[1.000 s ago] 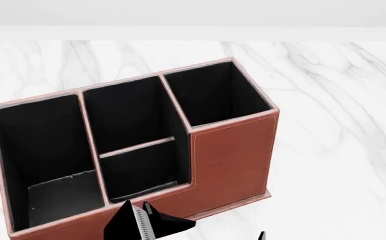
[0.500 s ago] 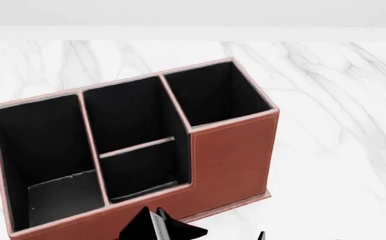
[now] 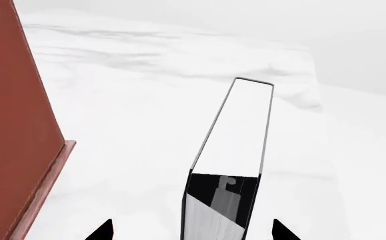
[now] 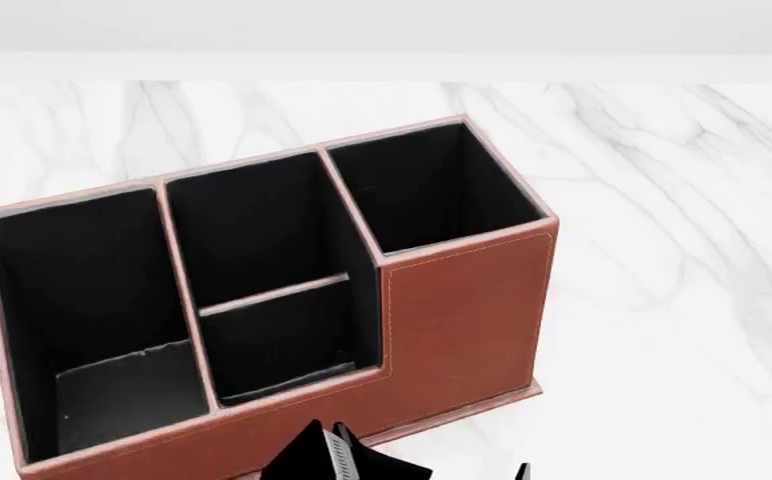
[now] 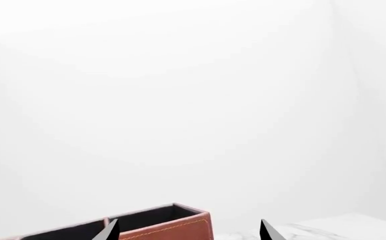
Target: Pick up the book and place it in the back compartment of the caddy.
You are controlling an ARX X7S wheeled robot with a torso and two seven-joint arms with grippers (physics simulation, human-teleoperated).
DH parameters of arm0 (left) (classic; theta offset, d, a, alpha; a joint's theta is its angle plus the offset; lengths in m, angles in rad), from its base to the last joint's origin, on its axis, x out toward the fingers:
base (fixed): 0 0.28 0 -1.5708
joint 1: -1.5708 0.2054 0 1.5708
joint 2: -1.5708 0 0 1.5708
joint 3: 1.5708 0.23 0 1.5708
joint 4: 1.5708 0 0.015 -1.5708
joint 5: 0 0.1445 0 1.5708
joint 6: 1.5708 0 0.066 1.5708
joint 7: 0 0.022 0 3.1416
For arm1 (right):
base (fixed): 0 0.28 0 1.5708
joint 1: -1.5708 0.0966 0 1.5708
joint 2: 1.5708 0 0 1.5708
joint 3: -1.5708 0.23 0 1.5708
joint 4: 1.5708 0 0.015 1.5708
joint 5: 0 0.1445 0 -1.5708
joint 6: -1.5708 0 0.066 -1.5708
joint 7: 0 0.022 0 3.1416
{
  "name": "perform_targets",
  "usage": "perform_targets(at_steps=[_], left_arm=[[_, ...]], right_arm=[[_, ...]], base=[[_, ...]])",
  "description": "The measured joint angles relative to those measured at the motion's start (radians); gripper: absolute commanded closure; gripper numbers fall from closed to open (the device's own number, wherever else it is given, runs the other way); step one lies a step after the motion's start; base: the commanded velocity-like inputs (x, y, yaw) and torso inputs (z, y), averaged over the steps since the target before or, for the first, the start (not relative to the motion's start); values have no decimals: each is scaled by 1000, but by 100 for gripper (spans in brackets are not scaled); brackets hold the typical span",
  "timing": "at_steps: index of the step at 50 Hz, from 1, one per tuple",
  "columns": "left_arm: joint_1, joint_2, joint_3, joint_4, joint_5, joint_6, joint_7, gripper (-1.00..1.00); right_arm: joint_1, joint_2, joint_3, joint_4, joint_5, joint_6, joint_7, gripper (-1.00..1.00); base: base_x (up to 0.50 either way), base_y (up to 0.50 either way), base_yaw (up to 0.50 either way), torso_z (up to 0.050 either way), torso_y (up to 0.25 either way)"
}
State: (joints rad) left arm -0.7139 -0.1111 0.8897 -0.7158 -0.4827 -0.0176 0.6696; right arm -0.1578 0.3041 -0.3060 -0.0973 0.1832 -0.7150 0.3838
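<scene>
We have the book (image 3: 236, 150) edge-up between our left gripper's jaws, still open around its near end, its long axis running straight out ahead. It is standing on the counter (image 4: 680, 300) just in front of the caddy (image 4: 466, 300), below the rim. Our right gripper (image 5: 187, 231) is hovering apart, jaws wide and empty.

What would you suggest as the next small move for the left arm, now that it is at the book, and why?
Probably close on the book: the left gripper is still open around it, low, beside the caddy's front wall and below its rim in the head view. It likely has to grip the book, then clear that rim before moving toward the back compartment.
</scene>
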Motion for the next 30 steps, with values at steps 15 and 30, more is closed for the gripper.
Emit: perform_targets(at_steps=[15,30], left_arm=[[-23,62,7,-143,1,69,37,-100],[-53,98,99,-241,-61,128,40,-100]], right_arm=[[2,3,-4,2,3,0,3,-100],[3,6,-7,2,5,-4,6,-100]], base=[[0,0,0,0,0],[0,0,0,0,0]])
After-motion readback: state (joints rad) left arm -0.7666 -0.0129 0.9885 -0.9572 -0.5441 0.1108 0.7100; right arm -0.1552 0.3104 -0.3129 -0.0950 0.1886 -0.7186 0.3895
